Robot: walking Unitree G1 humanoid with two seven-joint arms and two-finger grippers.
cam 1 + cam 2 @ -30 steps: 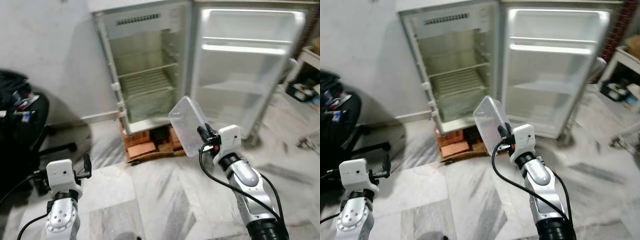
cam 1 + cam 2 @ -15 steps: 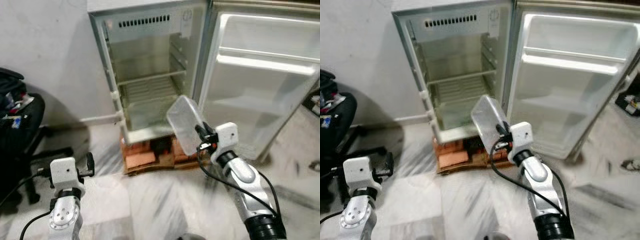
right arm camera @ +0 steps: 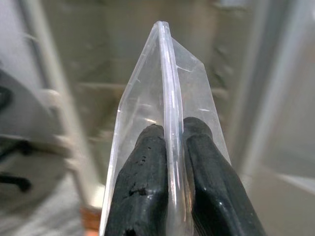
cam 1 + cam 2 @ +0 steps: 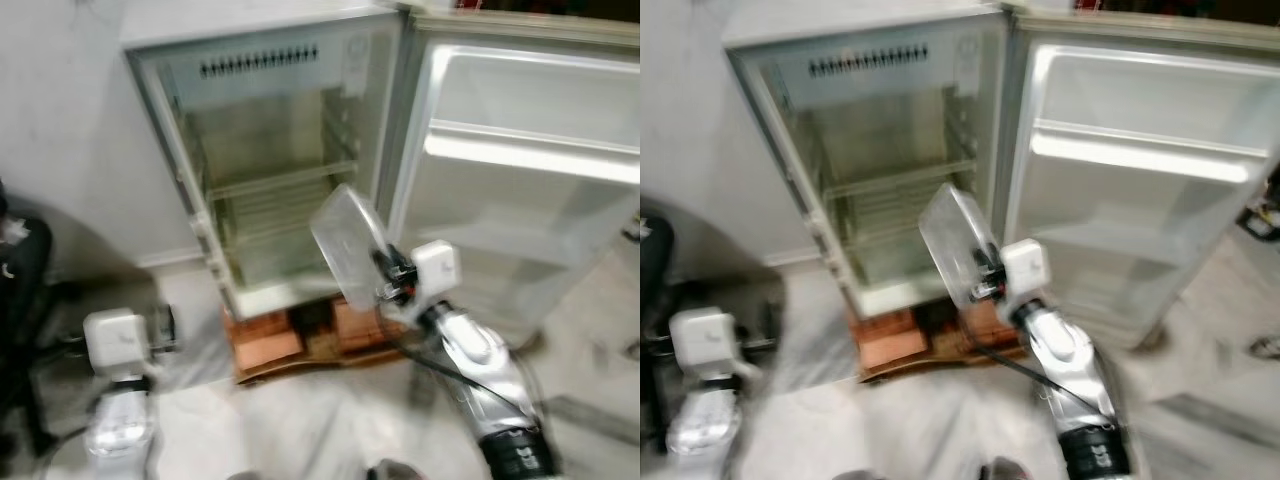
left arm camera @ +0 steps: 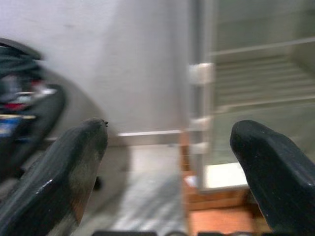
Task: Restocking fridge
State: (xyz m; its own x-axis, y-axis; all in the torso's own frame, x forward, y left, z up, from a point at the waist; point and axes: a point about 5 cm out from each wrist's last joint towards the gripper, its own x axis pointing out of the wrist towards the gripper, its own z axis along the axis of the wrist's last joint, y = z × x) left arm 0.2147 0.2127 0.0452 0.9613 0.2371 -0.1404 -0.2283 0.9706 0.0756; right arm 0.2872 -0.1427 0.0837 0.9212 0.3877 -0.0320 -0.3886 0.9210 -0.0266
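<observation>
A small fridge [image 4: 270, 170] stands open ahead, its wire shelves [image 4: 265, 185] bare and its door [image 4: 520, 170] swung out to the right. My right gripper [image 4: 385, 280] is shut on the rim of a clear plastic container [image 4: 345, 245], held up tilted in front of the fridge's lower opening. In the right wrist view both fingers [image 3: 142, 196] pinch the container's edge [image 3: 165, 98]. My left gripper [image 5: 167, 162] hangs low at the left, open, with nothing between its fingers [image 5: 69, 167].
The fridge rests on red bricks [image 4: 265, 345] and a wooden board on the marble floor [image 4: 330, 430]. A dark office chair [image 4: 20, 290] with clutter stands at the far left by the white wall [image 4: 70, 130].
The camera has moved closer to the fridge and shifted, so the fridge looks larger. The right gripper still holds the container, now nearer the fridge opening. The picture is blurred.
</observation>
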